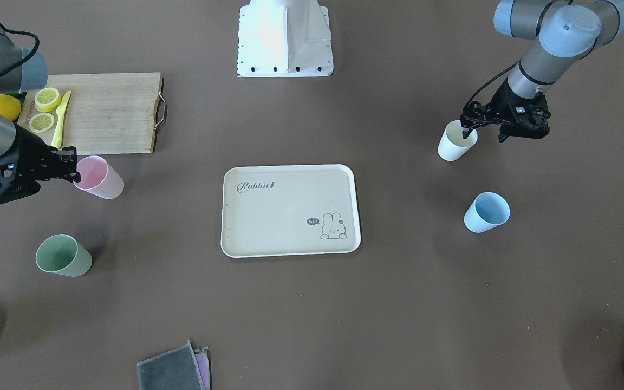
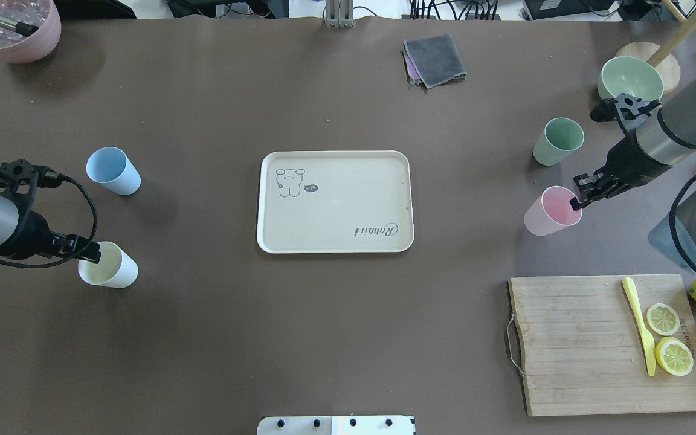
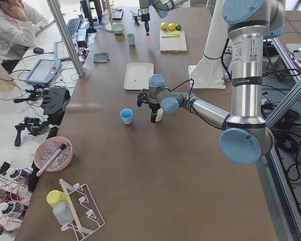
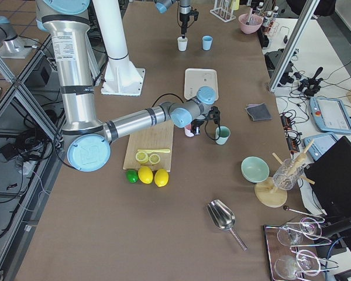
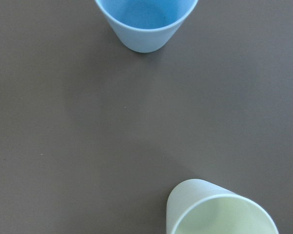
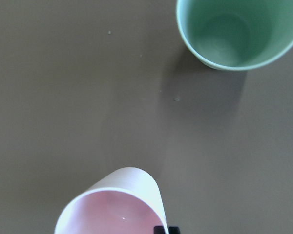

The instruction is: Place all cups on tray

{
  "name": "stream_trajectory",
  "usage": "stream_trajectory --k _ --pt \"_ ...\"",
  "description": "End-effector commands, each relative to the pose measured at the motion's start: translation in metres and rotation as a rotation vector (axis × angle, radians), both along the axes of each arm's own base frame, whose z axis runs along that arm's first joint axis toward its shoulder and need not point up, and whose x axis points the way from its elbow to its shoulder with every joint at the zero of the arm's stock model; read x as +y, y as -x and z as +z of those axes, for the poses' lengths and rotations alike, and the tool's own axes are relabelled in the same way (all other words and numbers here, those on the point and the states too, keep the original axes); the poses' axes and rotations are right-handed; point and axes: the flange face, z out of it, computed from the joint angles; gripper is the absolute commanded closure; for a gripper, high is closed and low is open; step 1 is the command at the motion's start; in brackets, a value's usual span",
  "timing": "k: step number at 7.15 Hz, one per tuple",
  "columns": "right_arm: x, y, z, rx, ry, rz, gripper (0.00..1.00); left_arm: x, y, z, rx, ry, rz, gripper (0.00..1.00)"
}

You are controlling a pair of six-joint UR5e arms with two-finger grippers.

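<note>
The cream tray (image 1: 290, 211) (image 2: 336, 205) lies bare at the table's middle. My left gripper (image 1: 484, 134) (image 2: 89, 254) is open, with one finger inside the cream-white cup (image 1: 455, 142) (image 2: 109, 266) and one outside its rim. The light blue cup (image 1: 486, 211) (image 2: 112, 171) stands close by. My right gripper (image 1: 75, 168) (image 2: 576, 199) looks shut on the rim of the pink cup (image 1: 101, 179) (image 2: 550, 211), which stands on the table. Its fingertips (image 6: 166, 230) show pinched at that rim. The sage green cup (image 1: 63, 255) (image 2: 558, 141) stands beside it.
A bamboo cutting board (image 2: 577, 344) with lemon slices and a yellow knife lies by the right arm, with whole lemons past it. A green bowl (image 2: 630, 77), a pink bowl (image 2: 12, 27) and a grey cloth (image 2: 435, 59) sit along the far edge.
</note>
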Motion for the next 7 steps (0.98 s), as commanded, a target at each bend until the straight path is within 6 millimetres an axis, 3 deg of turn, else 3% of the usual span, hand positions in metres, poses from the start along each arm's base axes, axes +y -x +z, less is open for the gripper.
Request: stream_trajectory --k 1,2,4,5,7 --pt "-0.032 0.025 -0.074 -0.028 0.014 0.022 1.00 0.002 -0.001 0.001 0.011 0.007 0.005 0.77" --pt "-0.035 0.047 -0.098 -0.027 0.028 0.022 1.00 0.001 -0.002 -0.001 0.014 0.004 0.007 1.00" --pt "-0.036 0.101 -0.147 -0.035 0.081 0.052 1.00 -0.002 -0.005 -0.012 0.030 -0.011 0.010 1.00" --pt "-0.035 0.133 -0.162 -0.025 0.094 0.059 1.00 -0.004 -0.013 -0.029 0.076 0.001 0.041 1.00" --pt "-0.024 0.177 -0.186 -0.008 0.106 0.077 1.00 -0.029 -0.033 -0.090 0.171 0.030 0.020 1.00"
